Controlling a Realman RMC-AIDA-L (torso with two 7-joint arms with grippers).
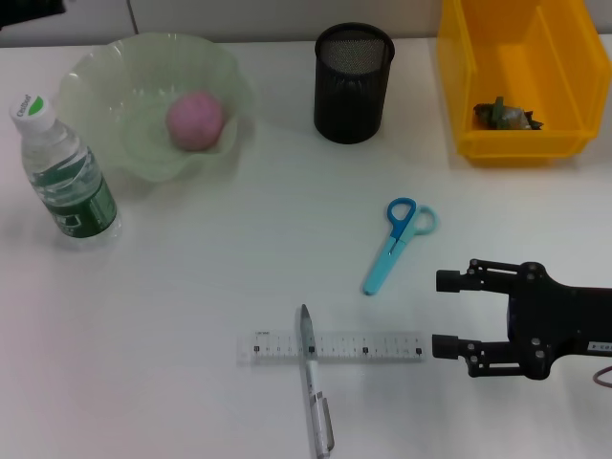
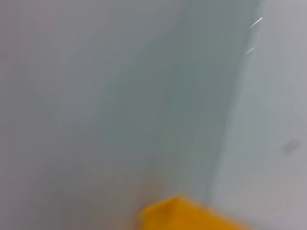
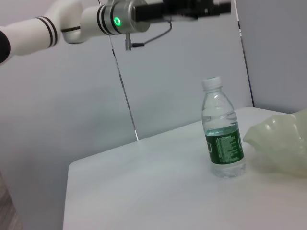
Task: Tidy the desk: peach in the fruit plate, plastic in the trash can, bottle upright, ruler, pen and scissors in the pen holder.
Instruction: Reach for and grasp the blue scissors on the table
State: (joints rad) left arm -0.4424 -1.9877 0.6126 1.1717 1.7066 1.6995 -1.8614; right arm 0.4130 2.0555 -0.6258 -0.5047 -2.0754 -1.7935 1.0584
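Observation:
The pink peach (image 1: 196, 120) lies in the pale green fruit plate (image 1: 88, 75). A clear bottle (image 1: 67, 172) stands upright to the plate's left. Crumpled plastic (image 1: 505, 115) sits inside the yellow trash can (image 1: 521, 145). Blue scissors (image 1: 397, 244), a clear ruler (image 1: 363, 346) and a silver pen (image 1: 314, 397) lying across it rest on the table. The black mesh pen holder (image 1: 354, 81) stands at the back. My right gripper (image 1: 438, 314) is open, just right of the ruler's end and below the scissors. My left gripper (image 3: 201, 7) hangs raised high, off the head view.
In the right wrist view the bottle (image 3: 223, 139) and the plate's edge (image 3: 283, 143) stand on the white table before a grey wall. The left wrist view shows only wall and a yellow corner (image 2: 182, 215).

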